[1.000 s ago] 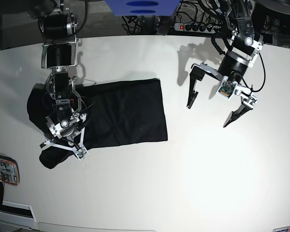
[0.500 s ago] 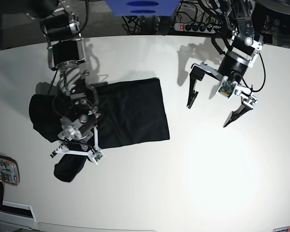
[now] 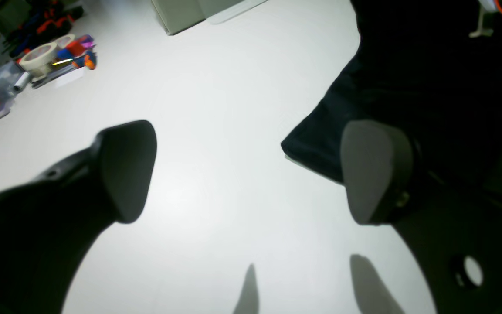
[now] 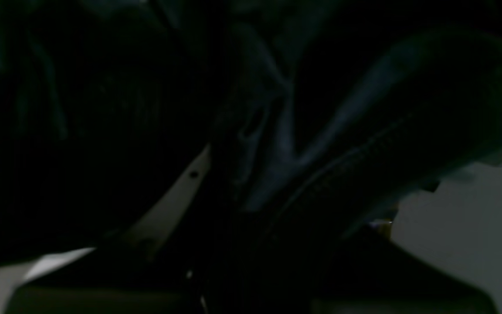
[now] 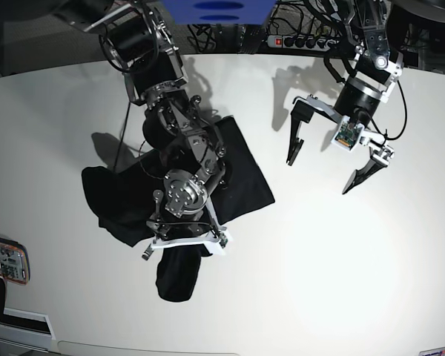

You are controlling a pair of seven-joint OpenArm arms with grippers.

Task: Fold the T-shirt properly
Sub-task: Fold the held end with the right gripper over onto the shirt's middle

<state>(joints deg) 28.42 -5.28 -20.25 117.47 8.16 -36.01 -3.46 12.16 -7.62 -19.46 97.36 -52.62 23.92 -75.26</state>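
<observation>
The black T-shirt lies partly flat on the white table, bunched at its left end. My right gripper is shut on a fold of it, and a dark lobe hangs below the jaws. In the right wrist view, dark cloth with a stitched hem fills nearly everything. My left gripper hovers open to the right of the T-shirt, holding nothing. In the left wrist view its two fingers stand wide apart over bare table, with a corner of the T-shirt beyond the right one.
A power strip and cables lie behind the table's far edge, beside a blue object. A small device sits at the left edge. A tape roll and colourful clutter show far off in the left wrist view.
My right arm has swung rightward over the T-shirt with the gripped cloth, pulling the left part along; the flat part has turned and shifted right. The left arm has not moved.
</observation>
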